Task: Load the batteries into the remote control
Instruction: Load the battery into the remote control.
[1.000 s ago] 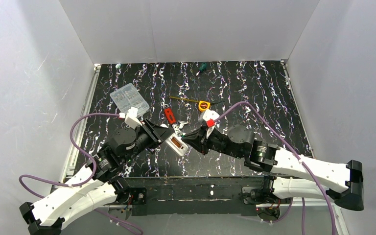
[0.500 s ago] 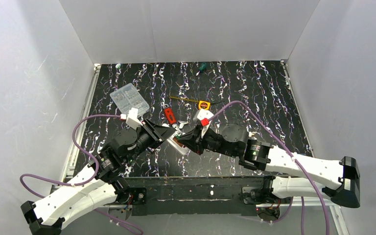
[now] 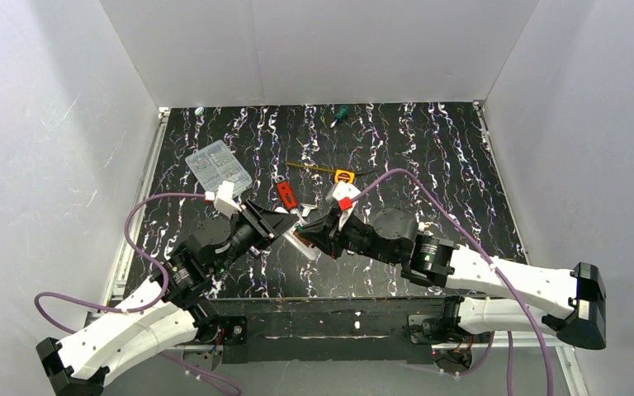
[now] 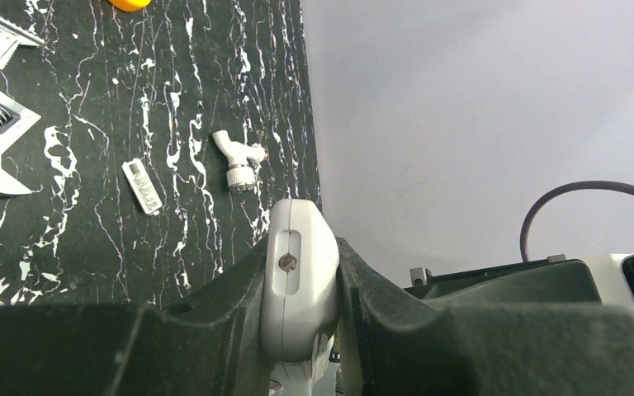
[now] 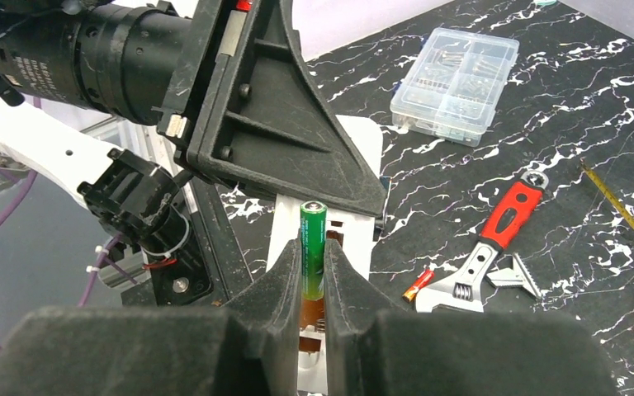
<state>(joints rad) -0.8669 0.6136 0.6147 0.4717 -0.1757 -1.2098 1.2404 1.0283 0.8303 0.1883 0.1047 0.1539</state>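
On the bench (image 3: 429,148), my two arms are facing each other near the front middle. The left pincer (image 4: 301,276) is clamping the remote control (image 5: 357,139) by its front and back and holding it raised, with the open bay facing my right arm. The right pincer (image 5: 314,262) is gripping a green battery (image 5: 313,223) tightly. The battery's long axis is running along the remote's length, directly over the bay and nearly touching it. I am judging the coming move to be a short press down into the bay. A second battery (image 5: 418,285) is lying beside the wrench (image 5: 495,235).
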